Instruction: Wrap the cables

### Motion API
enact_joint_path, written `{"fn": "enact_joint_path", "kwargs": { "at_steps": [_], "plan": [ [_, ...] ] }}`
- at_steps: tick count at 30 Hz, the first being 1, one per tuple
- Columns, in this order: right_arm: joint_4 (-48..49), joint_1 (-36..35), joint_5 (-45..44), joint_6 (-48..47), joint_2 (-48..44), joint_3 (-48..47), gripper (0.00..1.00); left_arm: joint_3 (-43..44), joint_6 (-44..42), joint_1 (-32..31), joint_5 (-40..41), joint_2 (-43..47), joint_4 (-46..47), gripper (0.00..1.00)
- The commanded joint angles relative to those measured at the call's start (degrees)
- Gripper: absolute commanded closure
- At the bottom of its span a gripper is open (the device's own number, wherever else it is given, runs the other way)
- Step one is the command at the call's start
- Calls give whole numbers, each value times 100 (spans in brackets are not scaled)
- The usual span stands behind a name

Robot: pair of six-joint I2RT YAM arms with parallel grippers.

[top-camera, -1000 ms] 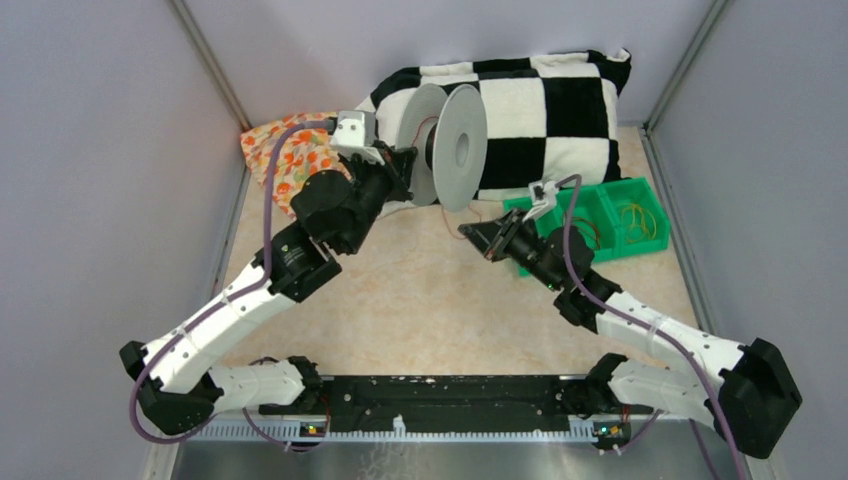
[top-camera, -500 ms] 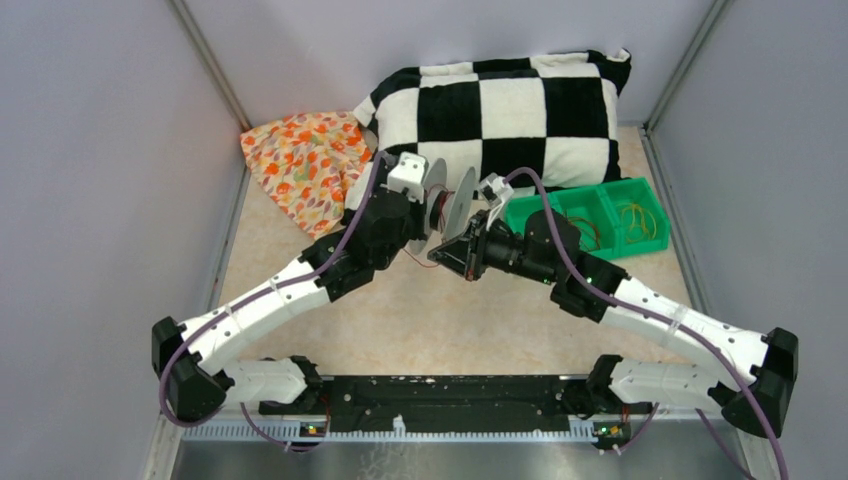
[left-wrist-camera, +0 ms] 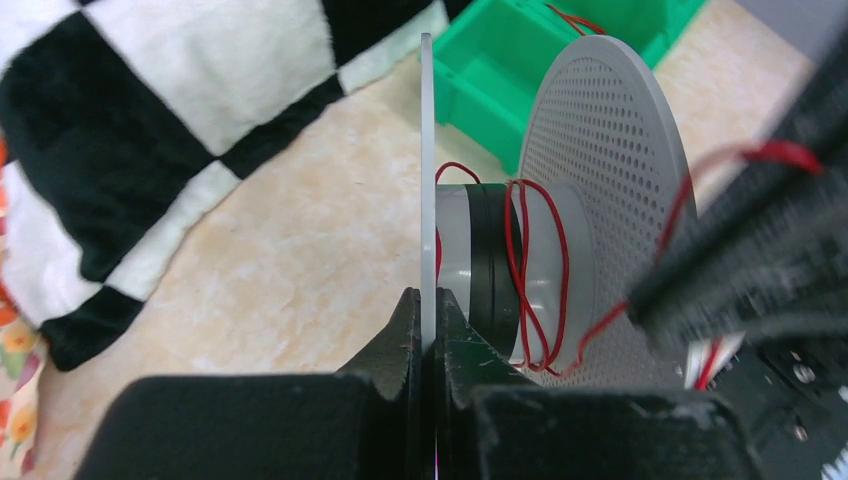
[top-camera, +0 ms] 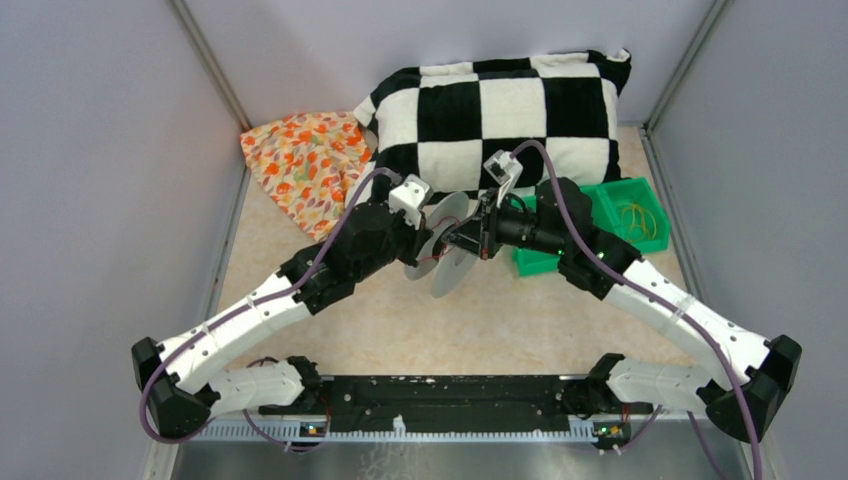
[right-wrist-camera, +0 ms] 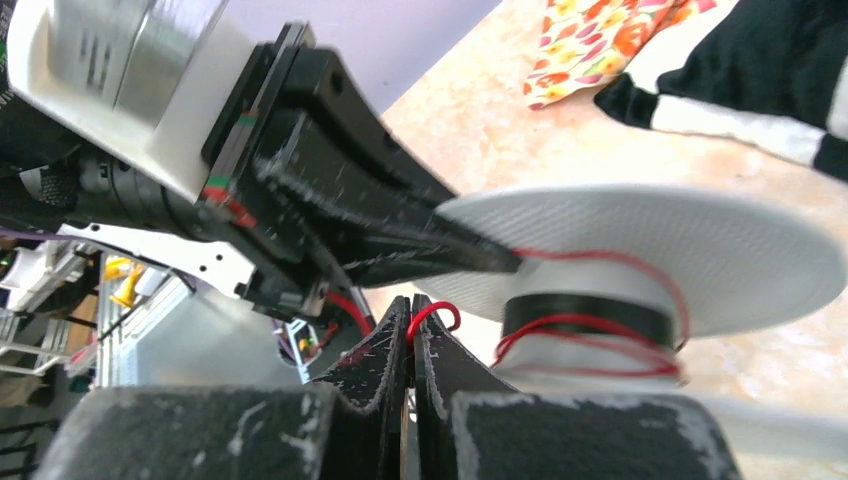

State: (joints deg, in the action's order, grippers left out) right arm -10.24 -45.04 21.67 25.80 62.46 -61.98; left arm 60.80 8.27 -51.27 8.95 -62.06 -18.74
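A grey spool (top-camera: 452, 268) with two round flanges is held above the table's middle. My left gripper (top-camera: 425, 238) is shut on the edge of its thin flange (left-wrist-camera: 427, 150), fingertips on both sides (left-wrist-camera: 427, 300). A thin red cable (left-wrist-camera: 530, 270) runs in several loose loops round the hub next to a black band. My right gripper (top-camera: 465, 242) is just right of the spool. In the right wrist view it (right-wrist-camera: 411, 305) is shut on the red cable's end (right-wrist-camera: 435, 312), which curls out above the tips, beside the hub loops (right-wrist-camera: 590, 335).
A black-and-white checkered pillow (top-camera: 510, 110) lies at the back and an orange patterned cloth (top-camera: 305, 165) at the back left. A green bin (top-camera: 640, 205) with yellow and red cables stands at the right, partly behind my right arm. Grey walls close in both sides.
My left arm has brought the spool down from in front of the pillow to the table's middle. My right gripper has risen a little beside the spool, holding the red cable.
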Motion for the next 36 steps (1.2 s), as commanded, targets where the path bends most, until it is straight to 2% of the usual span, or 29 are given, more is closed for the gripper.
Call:
{"fn": "enact_joint_path", "kwargs": {
  "at_steps": [1, 5, 10, 14, 16, 21, 26, 29, 32, 36],
  "plan": [
    [-674, 282, 203, -617, 90, -501, 100, 177, -329, -33, -1148, 407, 343, 100],
    [-1185, 556, 569, -1069, 118, -708, 100, 424, -607, -33, -1628, 493, 98, 100],
    [-2393, 708, 1033, -2167, 318, -1421, 100, 1039, -1170, -33, -2327, 389, -625, 100],
    [-2825, 701, 1660, -3017, 315, -1504, 100, 1438, -1536, -33, -2773, 353, -1021, 100],
    [-2938, 712, 1641, -3375, 195, -1411, 100, 1704, -1737, -33, -3086, 282, -1410, 100],
    [-2684, 711, 1142, -4348, -584, -775, 100, 2632, -1925, -33, -3402, -248, -2583, 100],
    [-2175, 712, 577, -4911, -1380, -113, 100, 2761, -1966, -29, -3913, -425, -2867, 100],
    [-2127, 703, 649, -5093, -1630, 72, 100, 2807, -1840, -24, -4050, -590, -2909, 100],
    [-2147, 705, 1083, -5222, -1754, 190, 100, 2822, -1535, -24, -3768, -778, -2820, 100],
    [-1841, 712, 1505, -5014, -1931, 483, 100, 2800, -1285, -24, -3928, -937, -2613, 100]
  ]
}}
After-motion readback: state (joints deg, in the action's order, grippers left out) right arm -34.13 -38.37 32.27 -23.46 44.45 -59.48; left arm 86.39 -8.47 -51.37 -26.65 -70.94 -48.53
